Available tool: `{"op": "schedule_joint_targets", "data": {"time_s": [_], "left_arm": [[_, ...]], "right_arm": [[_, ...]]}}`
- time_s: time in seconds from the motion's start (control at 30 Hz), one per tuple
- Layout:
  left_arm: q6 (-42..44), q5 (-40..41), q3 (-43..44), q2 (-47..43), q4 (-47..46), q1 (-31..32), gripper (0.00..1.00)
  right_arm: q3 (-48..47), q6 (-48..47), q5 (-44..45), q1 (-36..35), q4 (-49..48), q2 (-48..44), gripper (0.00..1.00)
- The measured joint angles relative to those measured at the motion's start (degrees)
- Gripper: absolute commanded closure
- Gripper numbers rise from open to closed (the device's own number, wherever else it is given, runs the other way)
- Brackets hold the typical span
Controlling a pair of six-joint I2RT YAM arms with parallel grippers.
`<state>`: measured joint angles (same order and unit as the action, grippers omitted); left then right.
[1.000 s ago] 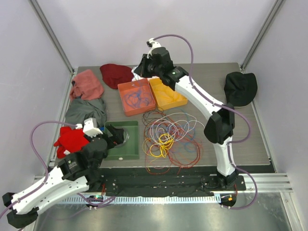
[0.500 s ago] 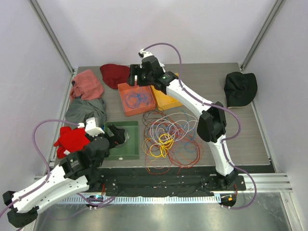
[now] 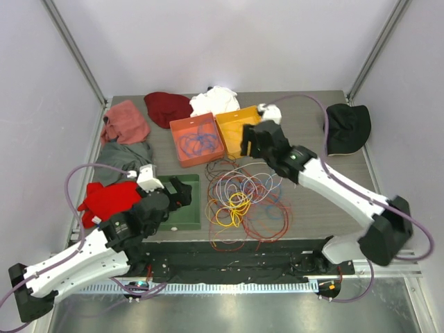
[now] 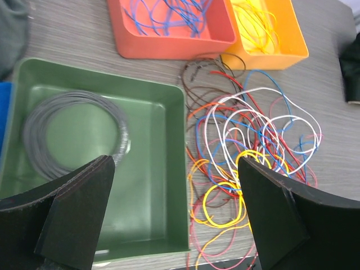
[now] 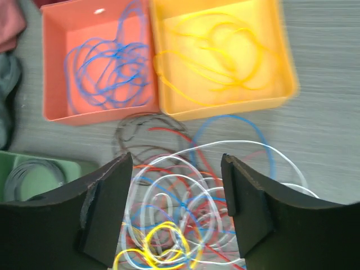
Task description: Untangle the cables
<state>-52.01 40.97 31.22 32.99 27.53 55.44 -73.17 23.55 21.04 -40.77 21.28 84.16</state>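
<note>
With left gripper [image 4: 174, 216] and right gripper [image 5: 175, 209] both spread wide and empty, the cables [image 3: 246, 201] lie tangled at five o'clock of the orange tray [image 3: 201, 160], where pinching one loop could drag the whole knotted heap along.

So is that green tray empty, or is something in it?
Not empty: the green tray holds a coil of grey wire, lying flat on its floor.

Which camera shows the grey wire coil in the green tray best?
Left wrist: nearly the whole grey coil shows. Right wrist catches only part; in the top view the left gripper covers it.
</note>
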Motion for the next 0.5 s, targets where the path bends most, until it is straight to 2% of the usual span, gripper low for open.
{"op": "schedule_joint_targets", "data": {"time_s": [0.13, 0.17, 0.27, 0.5], "left_arm": [[0.11, -2.75, -0.02, 5.73, -4.2, 0.0, 0.05], [0.15, -3.56, -0.02, 7.23, -5.18, 0.0, 0.05], [0.15, -6.25, 0.28, 12.9, -7.63, 0.0, 0.06], [-0.11, -11.06, 2.51, 20.92, -10.03, 0.0, 0.07]], "right_arm": [[15.67, 1.11, 3.91, 1.92, -2.38, -12.37, 0.49], [18.73, 1.6, 4.11, 2.6, -2.36, -14.01, 0.56], [26.1, 3.15, 3.85, 4.9, -2.36, -16.11, 0.64], [36.65, 7.21, -0.04, 6.97, -2.54, -19.85, 0.62]]}}
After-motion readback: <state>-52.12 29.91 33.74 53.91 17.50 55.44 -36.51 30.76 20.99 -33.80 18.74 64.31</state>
